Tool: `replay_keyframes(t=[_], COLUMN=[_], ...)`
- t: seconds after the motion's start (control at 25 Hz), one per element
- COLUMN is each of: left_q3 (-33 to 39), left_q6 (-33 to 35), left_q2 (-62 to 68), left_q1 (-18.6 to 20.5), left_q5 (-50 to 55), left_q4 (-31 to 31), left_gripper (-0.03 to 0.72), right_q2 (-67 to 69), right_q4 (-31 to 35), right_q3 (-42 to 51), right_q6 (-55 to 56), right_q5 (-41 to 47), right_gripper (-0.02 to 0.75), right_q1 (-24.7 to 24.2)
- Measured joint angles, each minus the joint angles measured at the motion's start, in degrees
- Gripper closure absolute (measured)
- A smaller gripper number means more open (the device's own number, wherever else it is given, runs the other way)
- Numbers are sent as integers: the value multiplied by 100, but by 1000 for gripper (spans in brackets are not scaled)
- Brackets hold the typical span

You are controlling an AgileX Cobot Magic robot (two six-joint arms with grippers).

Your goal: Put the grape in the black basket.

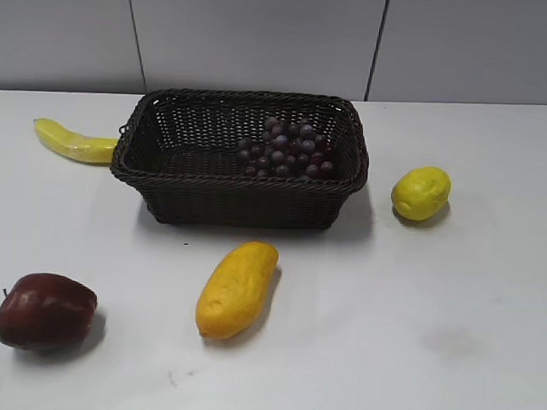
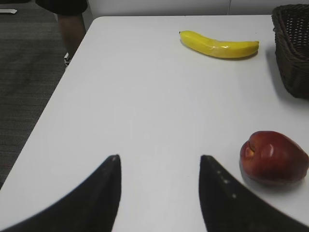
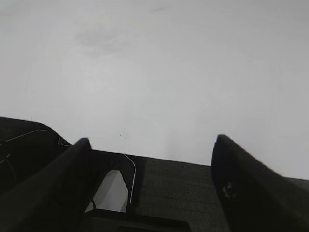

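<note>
The long bunch of small round dark purple-red grapes (image 1: pixel 286 148) lies inside the large rectangular black basket of dark woven wicker (image 1: pixel 185 197), resting on its floor toward the right half, so by the look of things the task is already met. The left gripper (image 2: pixel 159 162) hangs with its two dark fingers spread apart over bare white table (image 2: pixel 145 96), empty, with a dark red apple (image 2: pixel 273 157) just to its right and a yellow banana (image 2: pixel 219 45) farther off near the basket's corner. The right gripper (image 3: pixel 152 142) is likewise spread wide and holds nothing, with only plain tabletop ahead of it. Neither gripper appears in the exterior view. Were the bunch to be handled again, I judge it light but lumpy and loosely jointed, its berries smooth and apt to slide or shift under pressure; closing across the thick middle of the cluster seems safer than pinching the thin stem, which cannot be made out here. No brand, label or writing is readable anywhere on the objects, basket or table.
</note>
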Motion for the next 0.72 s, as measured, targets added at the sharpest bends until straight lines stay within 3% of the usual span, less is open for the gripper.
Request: replay_keyframes(t=[0.2, 0.72], left_q3=[0, 0], left_q6=[0, 0], left_q2=[0, 0], left_q1=[0, 0], left_q5=[0, 0], left_q4=[0, 0], left_gripper=[208, 208], right_q2=[-860, -2396], right_q4=[1, 6], right_q3=[499, 522], right_q6=[0, 0], right_q5=[-139, -267], right_gripper=[164, 164], right_q1=[0, 0])
